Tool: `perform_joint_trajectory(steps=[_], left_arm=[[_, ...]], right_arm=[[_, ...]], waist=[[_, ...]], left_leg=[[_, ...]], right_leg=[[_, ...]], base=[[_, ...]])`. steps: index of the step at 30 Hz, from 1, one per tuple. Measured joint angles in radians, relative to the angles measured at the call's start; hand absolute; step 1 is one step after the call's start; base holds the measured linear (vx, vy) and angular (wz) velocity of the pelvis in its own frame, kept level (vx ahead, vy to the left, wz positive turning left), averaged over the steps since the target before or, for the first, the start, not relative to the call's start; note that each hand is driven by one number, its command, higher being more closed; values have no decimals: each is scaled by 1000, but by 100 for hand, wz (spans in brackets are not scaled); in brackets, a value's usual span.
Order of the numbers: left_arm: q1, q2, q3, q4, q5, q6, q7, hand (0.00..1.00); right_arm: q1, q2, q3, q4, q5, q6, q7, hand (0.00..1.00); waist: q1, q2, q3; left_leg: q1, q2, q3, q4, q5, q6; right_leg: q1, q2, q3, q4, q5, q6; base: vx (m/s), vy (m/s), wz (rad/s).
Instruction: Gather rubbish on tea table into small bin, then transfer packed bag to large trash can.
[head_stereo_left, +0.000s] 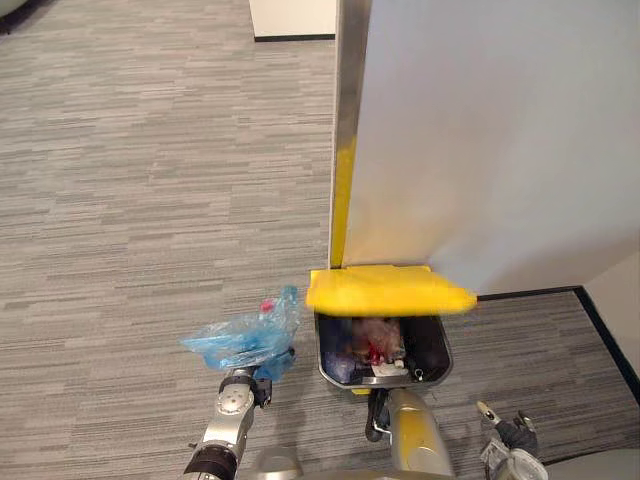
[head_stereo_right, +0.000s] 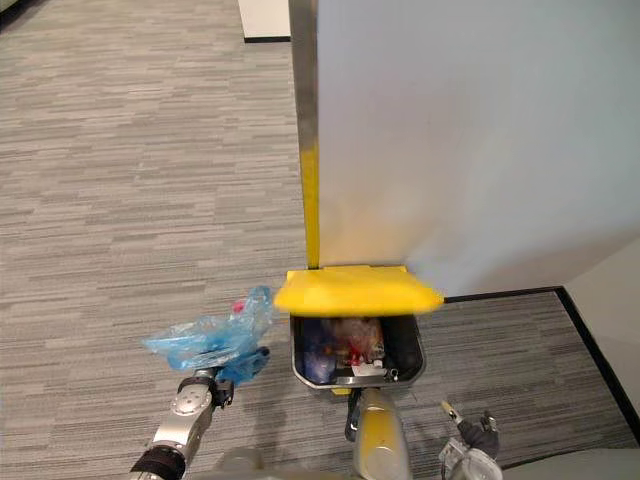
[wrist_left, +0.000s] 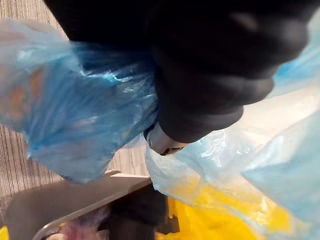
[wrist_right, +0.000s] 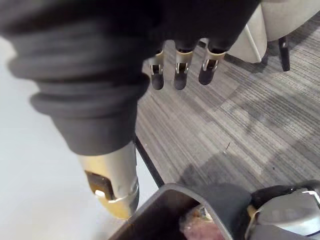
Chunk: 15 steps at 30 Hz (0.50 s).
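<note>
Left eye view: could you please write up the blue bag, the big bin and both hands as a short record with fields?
Bag: blue translucent plastic bag, bunched, gripped by the left hand
Bag position: beside the can on its left, not over the opening
Can: large grey trash can, yellow lid raised, mixed rubbish inside
Right hand: right hand low, right of the can, fingers relaxed, holding nothing
Floor: grey striped carpet

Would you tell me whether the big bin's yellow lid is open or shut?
Open: the yellow plastic lid is raised, with rubbish visible inside the dark grey trash can.
</note>
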Motion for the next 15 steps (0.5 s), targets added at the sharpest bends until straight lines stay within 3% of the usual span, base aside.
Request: perform_joint_trajectory(steps=[3,10,14,15], left_arm=[[0,-23,-6,-41,1,0,-5,100],[3,-13,-14,-60,19,0,-6,100],[5,14,-33,-60,19,0,-6,100],[19,24,-44,-63,19,0,-5,100]], right_arm=[[2,23,18,0,9,-1,0,0],[-45,25,176,-7,8,-3,22,0],[-117,25,299,-6,-5,-3,25,0],[-158,22,359,-6,-17,-4,24,0]], waist=[[1,-8,-31],[2,-11,-85],[8,-20,-107],[13,-20,-107]], left_leg=[[-1,23,1,-61,37,-45],[-38,61,-17,-143,54,-72],[-112,63,-49,-196,79,-97],[-138,62,-49,-186,96,-87]], right_leg=[[3,-1,-38,-3,-7,-6],[-1,12,-103,-54,0,-18],[-73,49,-48,-80,-3,-20],[-81,66,-18,-96,11,-7]], base=[[154,-95,32],[13,-35,27],[-89,-71,36],[-83,-79,29]])
